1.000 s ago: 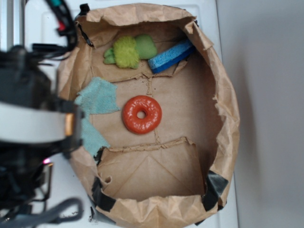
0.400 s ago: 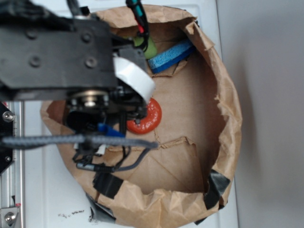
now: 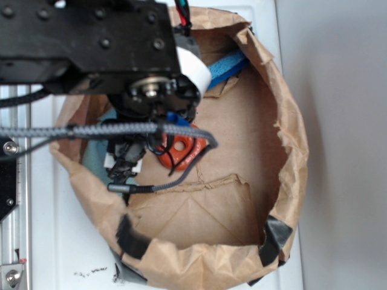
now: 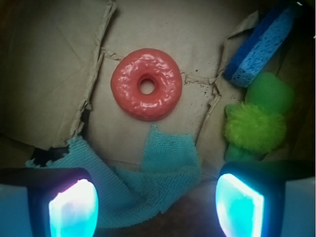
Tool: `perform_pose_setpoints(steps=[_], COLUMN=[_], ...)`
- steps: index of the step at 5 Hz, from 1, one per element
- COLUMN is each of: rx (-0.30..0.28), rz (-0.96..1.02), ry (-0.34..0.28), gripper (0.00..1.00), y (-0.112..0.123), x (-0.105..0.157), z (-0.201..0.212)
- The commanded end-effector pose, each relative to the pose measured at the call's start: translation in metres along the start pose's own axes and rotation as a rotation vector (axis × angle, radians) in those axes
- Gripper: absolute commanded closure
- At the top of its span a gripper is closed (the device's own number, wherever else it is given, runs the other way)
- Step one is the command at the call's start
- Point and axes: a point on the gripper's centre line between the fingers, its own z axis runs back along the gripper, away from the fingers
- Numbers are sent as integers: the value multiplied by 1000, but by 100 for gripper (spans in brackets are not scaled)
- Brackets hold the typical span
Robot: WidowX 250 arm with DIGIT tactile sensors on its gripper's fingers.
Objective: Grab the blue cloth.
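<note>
While over the cloth, pincer (image 4: 154, 207): jaws spread wide, empty.
Cloth (image 4: 148, 173): crumpled between the fingers, near ring (image 4: 146, 84).

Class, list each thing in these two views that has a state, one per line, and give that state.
pincer: open, empty, above the cloth.
blue cloth: limp, bent, ungrasped, lying on the bag floor.
orange ring: lying flat.
blue sponge: tilted against the bag wall.
paper bag: open, rim rolled down.

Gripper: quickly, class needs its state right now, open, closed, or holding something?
Gripper: open, holding nothing; the jaws stand wide apart above the blue cloth.
</note>
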Motion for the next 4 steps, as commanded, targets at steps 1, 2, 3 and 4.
perform_pose_setpoints(steps=[1,2,3,4], rx=[-18,-70,-103,-159], rz=[-20,-41,-68,-106], ry=[27,50,85,131], gripper=[0,0,0,0], y=[-16,-28,-36,-41], x=[-10,-15,-15,-15], z=[-32,-37,-45,-52])
